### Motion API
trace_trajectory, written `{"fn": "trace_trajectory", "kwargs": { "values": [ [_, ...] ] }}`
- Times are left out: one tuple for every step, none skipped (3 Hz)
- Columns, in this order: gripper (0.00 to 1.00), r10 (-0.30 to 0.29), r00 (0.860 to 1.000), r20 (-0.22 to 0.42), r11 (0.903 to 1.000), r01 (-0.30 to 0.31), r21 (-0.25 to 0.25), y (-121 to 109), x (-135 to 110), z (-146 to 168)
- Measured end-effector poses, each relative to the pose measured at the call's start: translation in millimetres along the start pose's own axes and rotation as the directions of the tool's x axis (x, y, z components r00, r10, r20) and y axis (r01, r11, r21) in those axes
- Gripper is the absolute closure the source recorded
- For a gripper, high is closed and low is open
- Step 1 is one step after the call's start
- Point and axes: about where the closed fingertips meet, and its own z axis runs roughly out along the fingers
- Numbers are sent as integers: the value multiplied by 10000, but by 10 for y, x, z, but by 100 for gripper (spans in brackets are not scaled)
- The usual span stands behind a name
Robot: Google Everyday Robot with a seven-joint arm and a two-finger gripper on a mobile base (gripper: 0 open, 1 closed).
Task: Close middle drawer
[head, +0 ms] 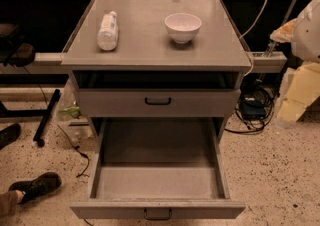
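Middle drawer [157, 182] open, empty — jaws open

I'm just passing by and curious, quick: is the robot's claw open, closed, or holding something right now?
Claw: at the right edge, apart from the cabinet; it is open and holding nothing.
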Motion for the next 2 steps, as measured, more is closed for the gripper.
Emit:
{"fn": "trace_trajectory", "kwargs": {
  "values": [
    [0, 122, 9987, 503, 9995, -108, -292, 164, 42, 249],
    [0, 463, 9892, 1389, 9971, -373, -669, 454, 73, 696]
  ]
}}
